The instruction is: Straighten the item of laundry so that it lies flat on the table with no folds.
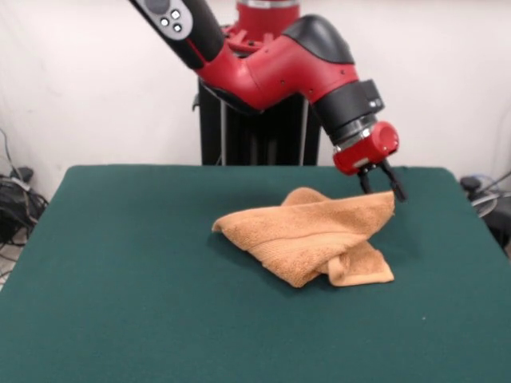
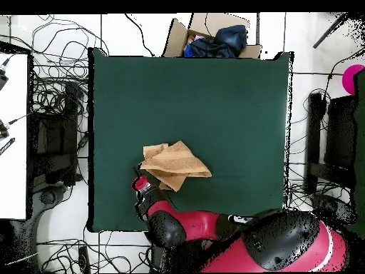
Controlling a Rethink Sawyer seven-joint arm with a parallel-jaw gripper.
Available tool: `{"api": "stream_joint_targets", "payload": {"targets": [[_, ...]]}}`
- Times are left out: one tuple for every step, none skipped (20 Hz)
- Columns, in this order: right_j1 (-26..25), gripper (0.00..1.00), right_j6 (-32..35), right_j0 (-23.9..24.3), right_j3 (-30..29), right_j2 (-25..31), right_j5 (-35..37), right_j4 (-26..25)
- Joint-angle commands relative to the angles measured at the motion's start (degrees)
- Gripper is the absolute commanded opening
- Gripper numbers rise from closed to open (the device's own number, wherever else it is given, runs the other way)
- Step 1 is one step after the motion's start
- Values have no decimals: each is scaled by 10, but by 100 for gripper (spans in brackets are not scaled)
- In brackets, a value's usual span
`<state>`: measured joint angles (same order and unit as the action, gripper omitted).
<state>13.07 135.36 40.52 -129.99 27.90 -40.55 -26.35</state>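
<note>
The orange-tan towel (image 1: 307,235) lies crumpled on the green table (image 1: 120,279), right of centre in the front view. It is folded over itself, with one layer draped across another and a flap (image 1: 363,267) sticking out at the near right. My gripper (image 1: 382,189) hangs just above and behind the towel's far right corner, with its two black fingers spread apart and nothing between them. In the overhead view the towel (image 2: 177,165) is left of the table's (image 2: 235,107) centre, and the gripper (image 2: 140,181) is at its lower left corner.
A cardboard box (image 2: 214,36) with dark blue cloth stands beyond the table's far edge in the overhead view. Cables lie on the floor (image 2: 53,100) around the table. Green surface extends widely on all sides of the towel.
</note>
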Motion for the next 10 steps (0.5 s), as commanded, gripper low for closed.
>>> {"api": "stream_joint_targets", "payload": {"targets": [[-29, 100, 109, 4, 40, 56, 44, -2], [-28, 100, 111, 2, 37, 58, 36, 2], [-28, 100, 110, 6, 38, 59, 37, 1], [-28, 100, 111, 5, 38, 59, 29, 3], [-29, 100, 111, 6, 39, 60, 28, 4], [-28, 100, 112, 5, 39, 60, 23, 5], [-28, 100, 111, 9, 39, 62, 25, 4], [-26, 100, 112, 8, 38, 63, 22, 5], [-27, 100, 111, 11, 39, 62, 23, 4], [-25, 100, 108, 10, 40, 59, 23, 5]]}}
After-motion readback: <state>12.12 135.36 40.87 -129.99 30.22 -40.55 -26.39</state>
